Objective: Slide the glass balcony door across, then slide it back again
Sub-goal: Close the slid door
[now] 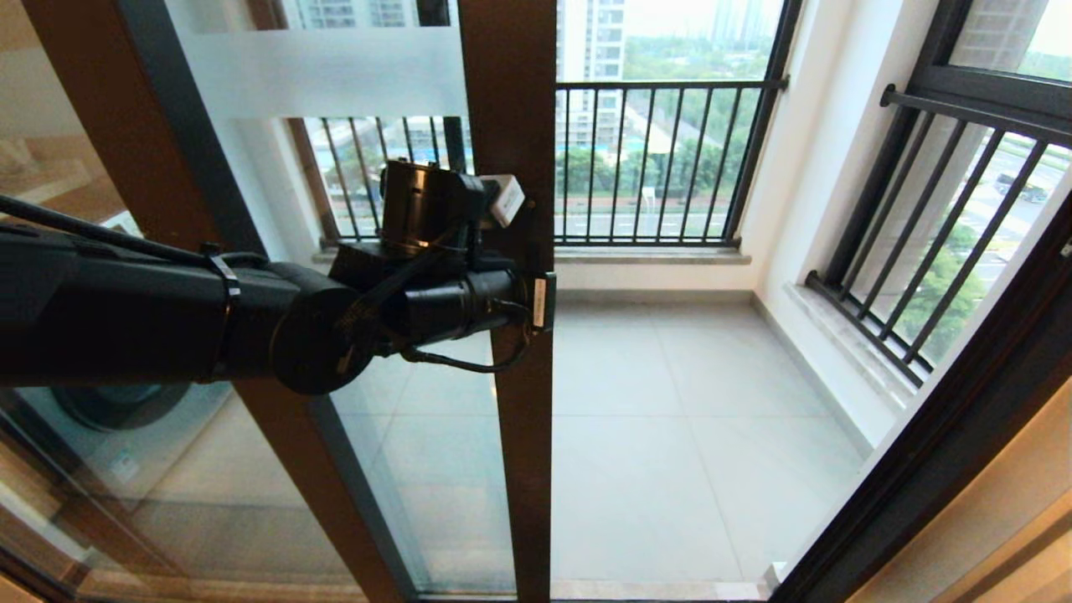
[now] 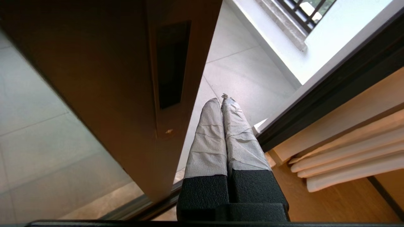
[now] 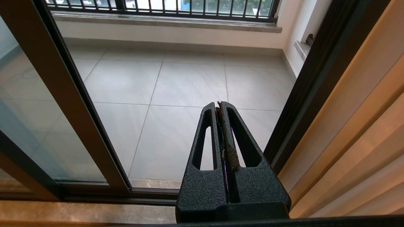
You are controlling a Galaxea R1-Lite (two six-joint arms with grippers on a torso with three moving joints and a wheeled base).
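Head view shows the left arm reaching across to the brown stile of the glass balcony door (image 1: 511, 126), but the wrist and its camera block the left gripper (image 1: 540, 301) itself, so its fingertips cannot be made out from there. The door's top and bottom are cut off by the frame edges; only part of its frosted band (image 1: 327, 71) shows, with no lettering legible. Behind the door, a second brown-framed panel (image 1: 109, 126) overlaps it, and a washing machine (image 1: 117, 410) is dimly visible through the glass.

From the left wrist view, the left gripper's (image 2: 222, 97) tape-wrapped fingers (image 2: 208, 138) are pressed together with nothing between them. They lie just beside the door's free edge, on the open-doorway side, with the recessed handle slot (image 2: 172, 63) on the stile face close by; whether they touch the edge cannot be told.

The door stands partly across the opening, leaving the balcony floor (image 1: 695, 435) and railing (image 1: 662, 159) exposed to its right.

The right gripper (image 3: 220, 104) hangs low before the opening, its jaws closed and empty, well apart from the door.
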